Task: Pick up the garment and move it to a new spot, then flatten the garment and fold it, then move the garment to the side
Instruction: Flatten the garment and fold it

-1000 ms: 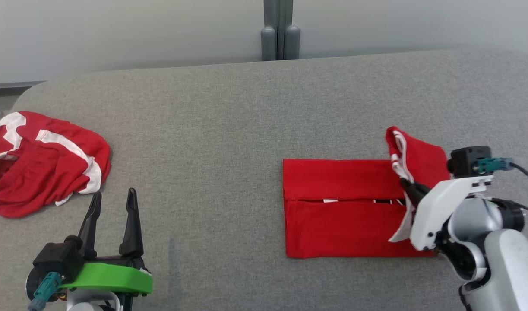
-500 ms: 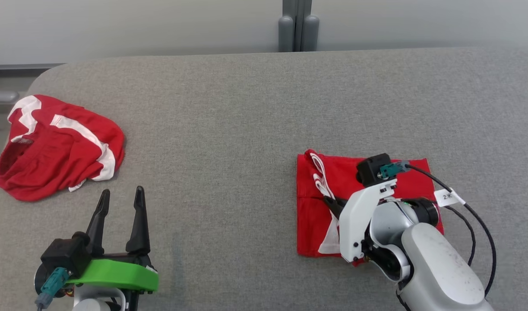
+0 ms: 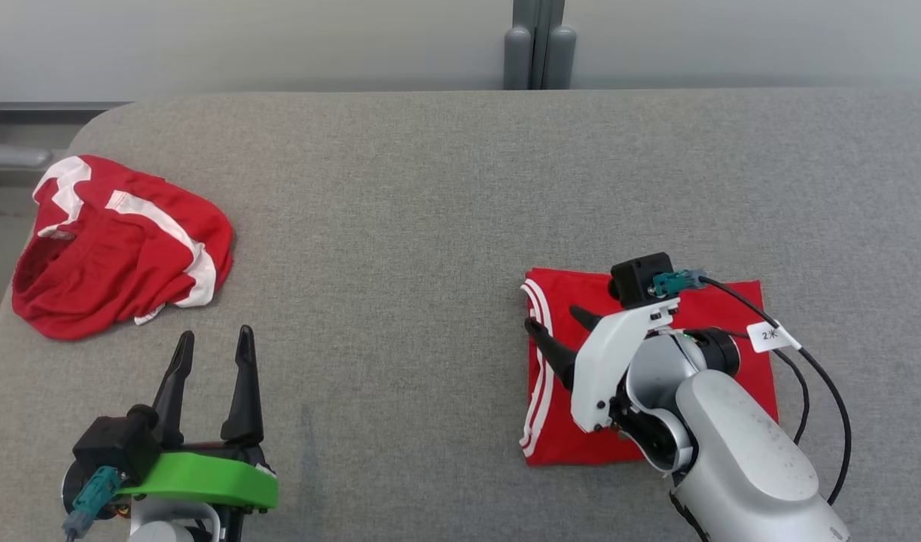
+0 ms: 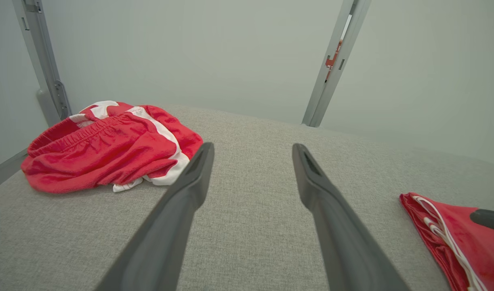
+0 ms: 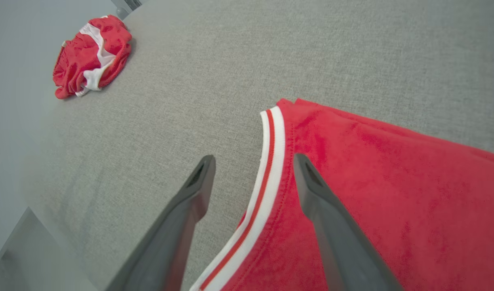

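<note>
while the right end effector [image 3: 553, 316] spreads empty, the folded garment [image 3: 562, 440] lies seemingly just beneath it.

Head camera looks steeply down on the table [image 3: 400, 218]; both low wrist cameras share the folded garment [image 5: 392, 194].

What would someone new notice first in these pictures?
The folded red garment on the right of the grey table, with the right gripper open over its white-striped edge. A crumpled red and white garment lies at the far left, beyond the open left gripper.
</note>
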Available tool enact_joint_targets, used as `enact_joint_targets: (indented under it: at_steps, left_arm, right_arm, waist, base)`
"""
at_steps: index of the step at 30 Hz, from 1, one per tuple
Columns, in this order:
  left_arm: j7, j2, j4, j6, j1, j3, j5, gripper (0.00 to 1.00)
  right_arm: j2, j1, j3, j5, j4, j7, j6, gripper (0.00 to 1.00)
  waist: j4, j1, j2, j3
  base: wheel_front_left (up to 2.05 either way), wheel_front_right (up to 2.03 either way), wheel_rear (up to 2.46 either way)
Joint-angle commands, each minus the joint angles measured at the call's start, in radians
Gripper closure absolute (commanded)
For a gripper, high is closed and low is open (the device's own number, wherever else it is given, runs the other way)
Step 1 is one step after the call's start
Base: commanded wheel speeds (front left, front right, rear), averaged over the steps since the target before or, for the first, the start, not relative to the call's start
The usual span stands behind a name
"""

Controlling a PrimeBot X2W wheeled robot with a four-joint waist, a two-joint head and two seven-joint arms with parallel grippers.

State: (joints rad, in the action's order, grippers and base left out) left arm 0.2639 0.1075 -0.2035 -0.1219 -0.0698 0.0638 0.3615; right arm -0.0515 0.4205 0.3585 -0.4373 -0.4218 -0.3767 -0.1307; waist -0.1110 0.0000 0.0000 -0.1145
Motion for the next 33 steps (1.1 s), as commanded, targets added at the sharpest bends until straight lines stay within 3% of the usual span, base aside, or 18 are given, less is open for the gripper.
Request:
enact_joint_targets:
  at_steps: [1,4,11,17,22,33]
  left_arm:
    - [0.0,-0.003,-0.004,-0.001,0.001,-0.005,0.001,0.0]
    - [0.0,-0.002,-0.006,-0.001,0.013,-0.01,0.0,0.0]
    - [0.0,-0.004,0.016,0.005,0.036,-0.023,-0.014,0.0]
    - [0.0,-0.01,0.036,0.009,0.056,-0.039,-0.025,0.0]
    - [0.0,-0.011,0.05,0.007,0.09,-0.05,-0.035,0.0]
    - [0.0,0.006,0.05,0.003,0.151,-0.057,-0.047,0.0]
  right_arm:
    - [0.0,0.008,0.006,-0.021,0.032,0.024,0.0,0.0]
    - [-0.007,-0.023,-0.019,-0.025,0.111,0.09,0.0,0.0]
    - [-0.084,-0.174,-0.178,0.14,0.31,0.325,0.0,0.0]
    - [-0.122,-0.322,-0.317,0.275,0.374,0.474,0.001,0.0]
    - [-0.105,-0.387,-0.375,0.278,0.358,0.509,0.0,0.0]
    - [-0.11,-0.37,-0.346,0.222,0.306,0.529,0.001,0.0]
  waist:
    - [0.005,0.0,0.0,0.007]
    - [0.015,0.0,0.0,0.023]
    - [0.055,0.0,0.0,0.053]
    - [0.09,0.0,0.0,0.069]
    - [0.115,0.0,0.0,0.092]
    - [0.12,0.0,0.0,0.133]
  base:
    - [0.0,0.0,0.0]
    - [0.0,0.0,0.0]
    - [0.0,0.0,0.0]
    - [0.0,0.0,0.0]
    - [0.0,0.0,0.0]
    - [0.0,0.0,0.0]
